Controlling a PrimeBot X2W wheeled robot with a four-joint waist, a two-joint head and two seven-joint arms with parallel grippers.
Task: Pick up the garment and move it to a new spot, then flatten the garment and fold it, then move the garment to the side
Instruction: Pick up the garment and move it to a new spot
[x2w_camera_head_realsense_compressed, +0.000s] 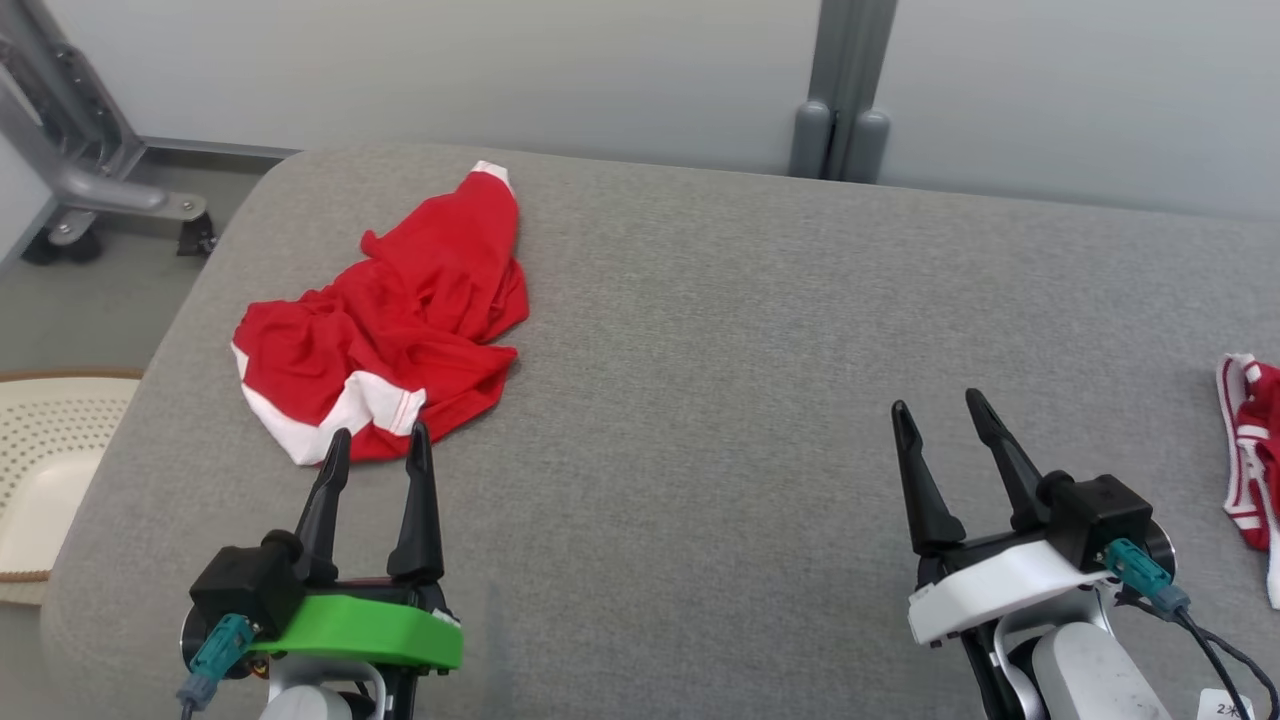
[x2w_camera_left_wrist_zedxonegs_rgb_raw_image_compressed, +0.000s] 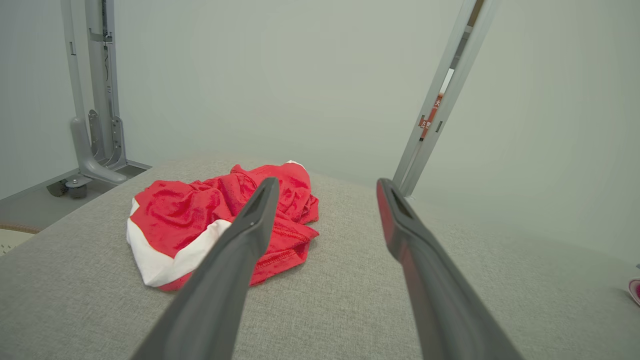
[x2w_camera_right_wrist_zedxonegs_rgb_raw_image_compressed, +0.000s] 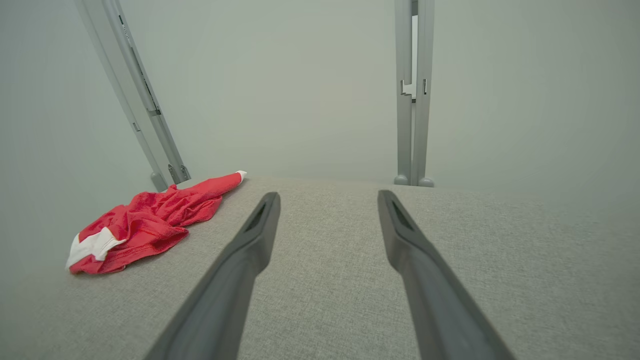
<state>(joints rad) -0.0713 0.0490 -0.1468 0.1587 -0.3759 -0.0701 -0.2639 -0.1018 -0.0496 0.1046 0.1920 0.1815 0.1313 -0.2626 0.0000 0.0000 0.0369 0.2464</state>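
**Red garment crumpled at the table's far left, both grippers spread and empty**

Head view: the red garment (x2w_camera_head_realsense_compressed: 400, 310) with white trim lies bunched on the grey table (x2w_camera_head_realsense_compressed: 700, 350), towards its far left corner. The left gripper (x2w_camera_head_realsense_compressed: 379, 432) hovers at the garment's near edge, fingers spread, holding nothing. The right gripper (x2w_camera_head_realsense_compressed: 937, 402) is well apart to the right, also spread and empty. A second red-and-white cloth (x2w_camera_head_realsense_compressed: 1255, 460) lies at the table's right edge.

Left wrist view: the garment (x2w_camera_left_wrist_zedxonegs_rgb_raw_image_compressed: 185, 215) sits ahead and left of the parted fingers (x2w_camera_left_wrist_zedxonegs_rgb_raw_image_compressed: 240, 260).

Right wrist view: the garment (x2w_camera_right_wrist_zedxonegs_rgb_raw_image_compressed: 145, 225) lies far left; the spread fingers (x2w_camera_right_wrist_zedxonegs_rgb_raw_image_compressed: 425, 280) point over bare table.
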